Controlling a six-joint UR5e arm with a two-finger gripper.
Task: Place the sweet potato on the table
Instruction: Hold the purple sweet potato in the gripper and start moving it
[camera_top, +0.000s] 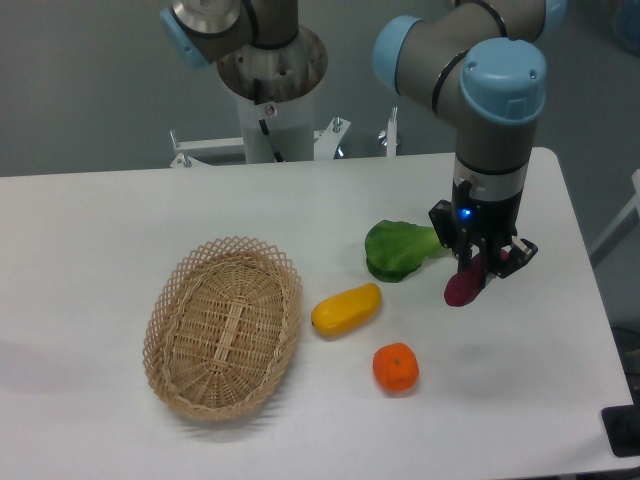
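Note:
The sweet potato (462, 286) is a small dark reddish-purple tuber hanging tilted between my gripper's fingers at the right side of the white table (90, 230). My gripper (484, 265) points down and is shut on its upper end. Its lower tip is well above the tabletop and does not touch it.
A green leafy vegetable (398, 248) lies just left of the gripper. A yellow oblong fruit (346, 309) and a round orange (396, 367) lie in the middle front. An oval wicker basket (224, 325) stands empty at the left. The table's right edge is close.

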